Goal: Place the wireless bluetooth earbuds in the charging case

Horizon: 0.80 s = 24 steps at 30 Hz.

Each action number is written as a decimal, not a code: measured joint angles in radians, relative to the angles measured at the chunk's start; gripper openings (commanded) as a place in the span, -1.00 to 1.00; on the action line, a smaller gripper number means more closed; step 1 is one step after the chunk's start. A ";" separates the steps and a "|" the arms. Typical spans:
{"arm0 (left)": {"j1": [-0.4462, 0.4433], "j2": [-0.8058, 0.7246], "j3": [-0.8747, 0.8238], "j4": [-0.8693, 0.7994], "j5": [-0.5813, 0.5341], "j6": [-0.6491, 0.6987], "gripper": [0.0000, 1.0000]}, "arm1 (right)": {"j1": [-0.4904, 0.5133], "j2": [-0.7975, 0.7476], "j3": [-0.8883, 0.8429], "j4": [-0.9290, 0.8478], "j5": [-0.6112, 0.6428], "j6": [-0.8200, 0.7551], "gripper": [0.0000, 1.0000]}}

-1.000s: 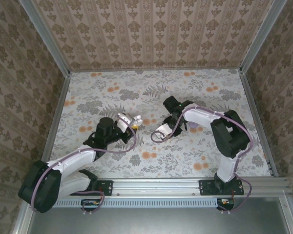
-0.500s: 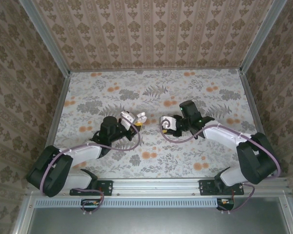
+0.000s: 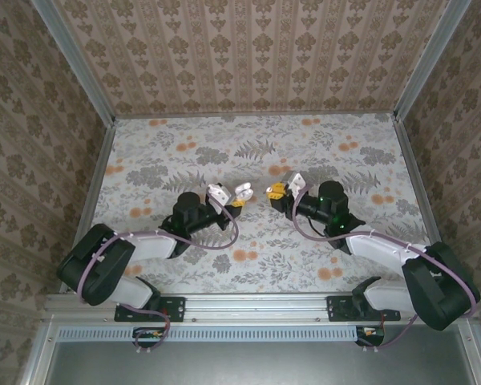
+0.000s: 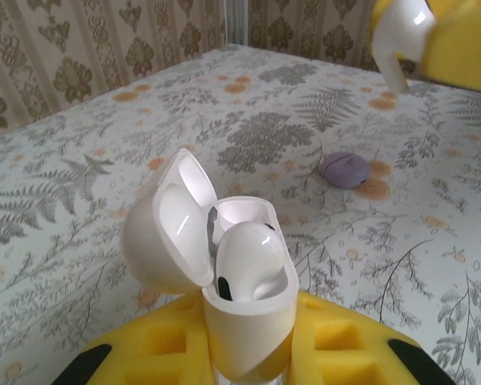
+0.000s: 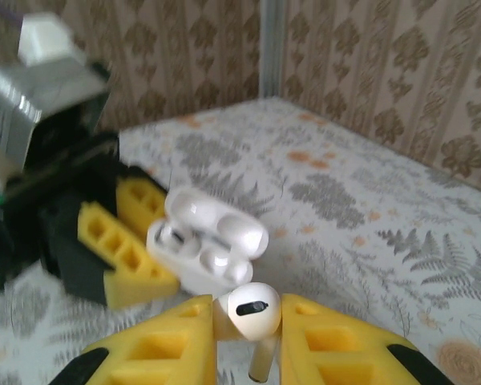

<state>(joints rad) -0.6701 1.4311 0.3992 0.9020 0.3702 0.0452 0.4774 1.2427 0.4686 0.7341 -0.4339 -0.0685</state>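
Top external shows my right gripper (image 3: pixel 278 191) has swung round to face the left gripper (image 3: pixel 234 197), pinching one earbud (image 5: pixel 252 309); the left clamps the open charging case (image 4: pixel 244 321), other earbud (image 4: pixel 252 257) seated.

Near the middle of the table (image 3: pixel 184 144), the case (image 4: pixel 248 329) sat between the fingers of the left gripper (image 3: pixel 234 199), its lid (image 4: pixel 172 233) swung open toward ten o'clock. The first earbud (image 4: pixel 252 257) sat in the case's near socket. The disc (image 4: pixel 345 169) lay on the table at two o'clock from the case, well apart. The right gripper (image 3: pixel 279 191), at three o'clock from the case and clear of it, held the second earbud (image 5: pixel 252 309) between its fingers.
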 measured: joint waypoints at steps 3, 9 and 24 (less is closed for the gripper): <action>-0.018 0.010 0.008 0.042 0.000 0.000 -0.61 | 0.005 0.008 0.000 0.108 0.033 0.106 -0.56; -0.043 0.023 0.017 0.092 -0.001 0.000 -0.61 | 0.012 0.080 0.000 0.289 0.068 0.259 -0.56; -0.045 0.023 0.031 0.148 -0.003 -0.040 -0.60 | 0.055 0.242 0.024 0.469 0.089 0.384 -0.57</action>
<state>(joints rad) -0.7151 1.4544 0.4301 1.0496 0.3668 0.0055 0.5320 1.4845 0.4927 1.2030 -0.3454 0.3157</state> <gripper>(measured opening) 0.200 0.219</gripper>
